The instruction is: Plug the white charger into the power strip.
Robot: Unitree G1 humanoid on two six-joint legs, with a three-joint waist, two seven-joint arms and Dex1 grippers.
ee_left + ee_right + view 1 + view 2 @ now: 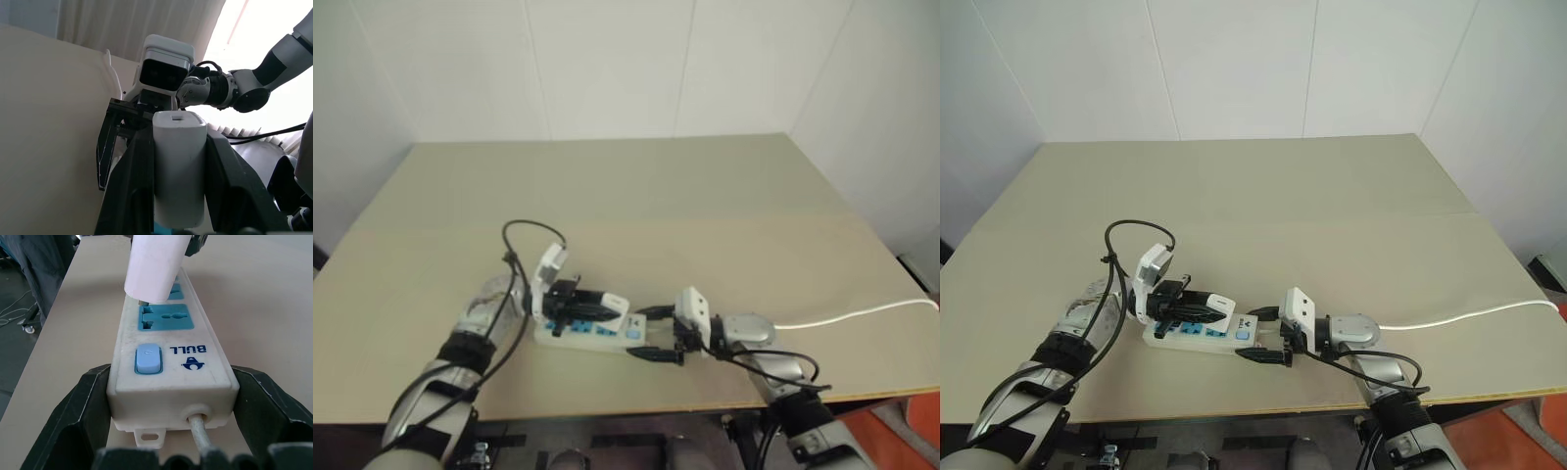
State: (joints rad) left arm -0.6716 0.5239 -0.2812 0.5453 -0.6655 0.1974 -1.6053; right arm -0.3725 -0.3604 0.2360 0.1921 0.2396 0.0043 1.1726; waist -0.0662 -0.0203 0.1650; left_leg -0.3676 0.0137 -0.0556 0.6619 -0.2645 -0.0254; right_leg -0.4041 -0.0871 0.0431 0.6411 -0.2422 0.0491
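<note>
- In the left eye view, my left gripper [607,305] is squeezing the white charger [615,306] tight and holding it just over the power strip [592,335]. The strip is lying flat on the table [656,196], near the front edge, with its long side running left to right.
- In the right eye view, my right gripper [1263,338] is hugging the switch end of the strip, one finger on each long side. The thin white cord [1469,313] is trailing away to the right.
- In the left wrist view, the charger is sitting snug between my two left fingers [132,191], and my right arm is showing behind it.
- In the right wrist view, the charger is hanging just above the blue socket [166,317] next to the switch [147,358]. I am seeing a bit of metal under it, close to the holes. I am thinking the next push goes straight down, and my left hand is the one to do it.
</note>
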